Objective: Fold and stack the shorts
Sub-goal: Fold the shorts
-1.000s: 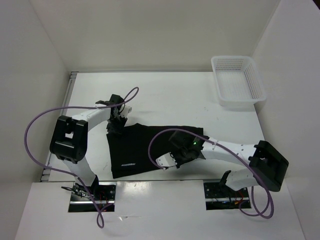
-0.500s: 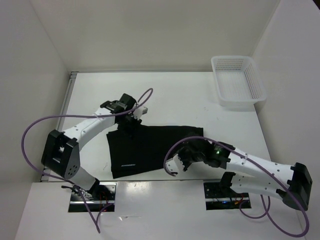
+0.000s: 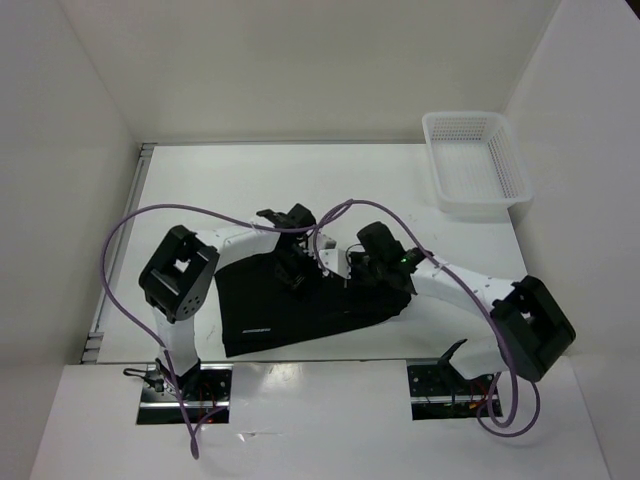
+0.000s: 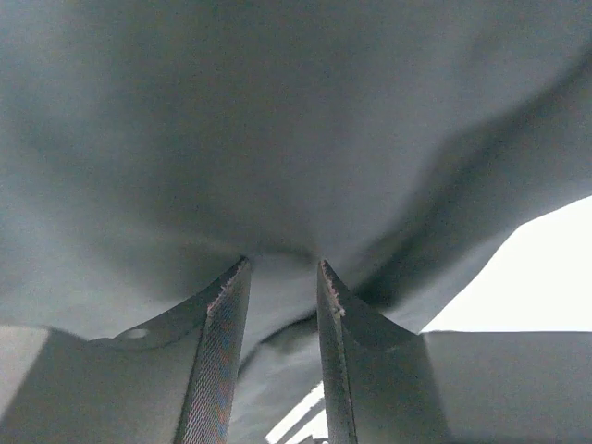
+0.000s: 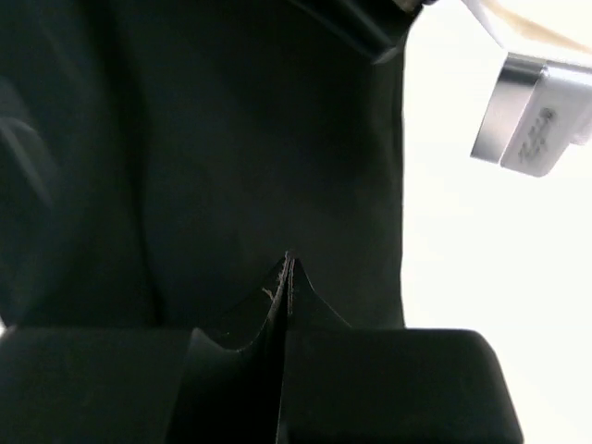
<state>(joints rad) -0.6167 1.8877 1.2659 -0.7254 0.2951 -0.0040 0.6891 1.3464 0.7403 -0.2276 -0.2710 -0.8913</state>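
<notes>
Shorts (image 3: 270,310): black, soft, creased fabric, roughly rectangular.

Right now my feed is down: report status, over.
Left gripper part open at the shorts mid-table. Right gripper shut over them, hold unclear. White basket far right, apart; nothing blocking.
</notes>
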